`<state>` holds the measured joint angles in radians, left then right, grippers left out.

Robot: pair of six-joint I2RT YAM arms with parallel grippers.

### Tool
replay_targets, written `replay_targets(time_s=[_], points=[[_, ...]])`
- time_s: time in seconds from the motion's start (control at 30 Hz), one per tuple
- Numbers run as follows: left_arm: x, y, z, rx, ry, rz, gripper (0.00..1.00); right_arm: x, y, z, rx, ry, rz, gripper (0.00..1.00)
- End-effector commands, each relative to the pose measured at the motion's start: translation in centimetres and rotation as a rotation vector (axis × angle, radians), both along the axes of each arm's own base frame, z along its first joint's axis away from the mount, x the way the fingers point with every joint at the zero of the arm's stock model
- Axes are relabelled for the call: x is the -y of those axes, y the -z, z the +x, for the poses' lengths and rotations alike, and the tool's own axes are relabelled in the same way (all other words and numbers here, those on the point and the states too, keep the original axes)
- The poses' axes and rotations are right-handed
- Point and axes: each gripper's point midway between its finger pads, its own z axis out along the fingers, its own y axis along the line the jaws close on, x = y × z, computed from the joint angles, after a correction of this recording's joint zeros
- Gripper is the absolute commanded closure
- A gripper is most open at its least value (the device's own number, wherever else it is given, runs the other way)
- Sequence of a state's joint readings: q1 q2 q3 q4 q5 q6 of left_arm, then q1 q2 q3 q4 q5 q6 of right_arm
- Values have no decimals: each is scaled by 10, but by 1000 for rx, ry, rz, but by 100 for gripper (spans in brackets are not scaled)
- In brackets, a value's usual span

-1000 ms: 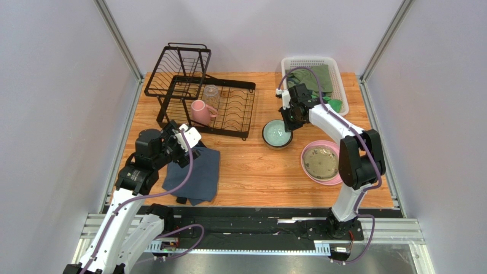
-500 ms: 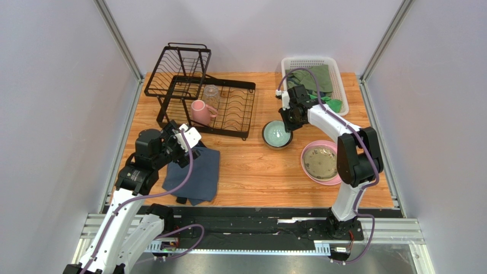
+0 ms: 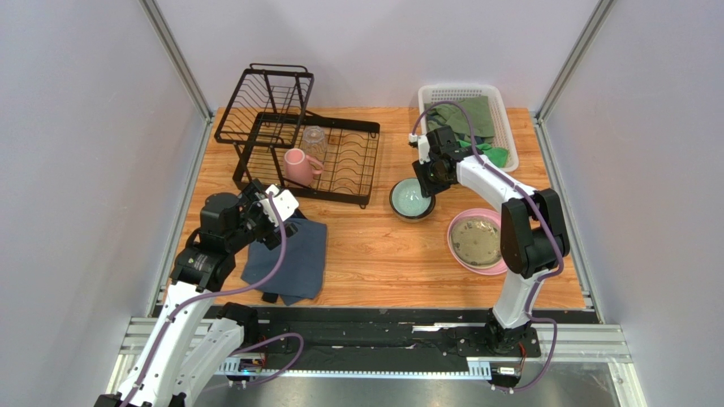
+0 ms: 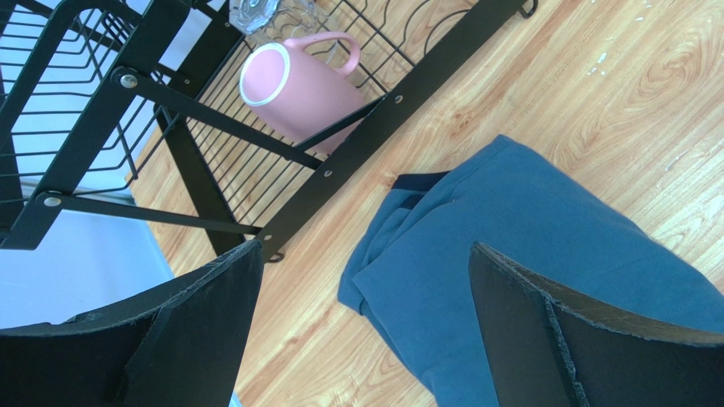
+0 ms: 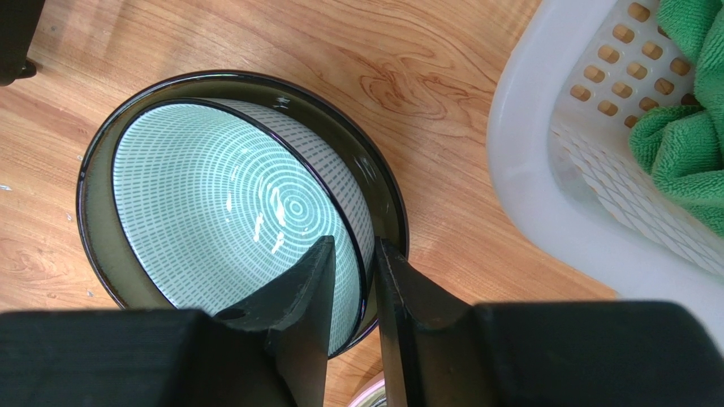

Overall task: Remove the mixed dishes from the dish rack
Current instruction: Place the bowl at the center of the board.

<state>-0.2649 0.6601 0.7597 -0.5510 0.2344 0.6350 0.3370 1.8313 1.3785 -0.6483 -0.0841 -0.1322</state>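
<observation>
Pale grey walls close in a wooden tabletop (image 3: 374, 254) with both arms based at its near edge. The right tool (image 5: 355, 250) is opening around the rim of the smaller bowl (image 5: 229, 195), one finger inside the teal-patterned wall and one outside. The bowl itself rests inside a larger dark bowl, out of the dish rack (image 3: 340, 127). Glazed ceramic like this is likely heavy, slick and chippable, so the thin rim is a poor handle for long carries. Just beside it stands the white basket (image 5: 544, 170) of green cloths (image 5: 680, 144), which crowds any swing toward the far side. Nearer the arm's base, the cream plate (image 3: 477, 239) lies on the pink plate (image 3: 472, 269).

The left tool (image 4: 365, 248) hangs released, jaws wide, over the blue-grey cloth (image 4: 527, 246) near the rack's front corner. Beyond the black frame bar, the pink mug (image 4: 293, 85) lies on its side in the lower tray, handle up, with the clear glass (image 4: 272, 13) just behind it. The mug looks sturdy, and its handle or rim would give a firm hold. The glass is probably slippery and fragile, best taken across its wall. The frame bars and the raised shelf stand in the approach.
</observation>
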Motion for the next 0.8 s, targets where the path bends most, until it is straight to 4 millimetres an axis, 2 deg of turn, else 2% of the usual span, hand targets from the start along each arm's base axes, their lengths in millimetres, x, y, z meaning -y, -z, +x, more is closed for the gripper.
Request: replay_targets(time_s=[0.0, 0.33, 0.37, 0.77], points=[[0, -4, 0, 24, 8, -3, 1, 4, -17, 13, 76, 2, -15, 70], [1, -6, 0, 27, 10, -4, 1, 12, -30, 16, 123, 12, -54, 68], [0, -6, 0, 26, 10, -3, 1, 19, -33, 18, 138, 31, -80, 68], [0, -10, -1, 35, 11, -2, 1, 22, -51, 19, 183, 37, -86, 66]])
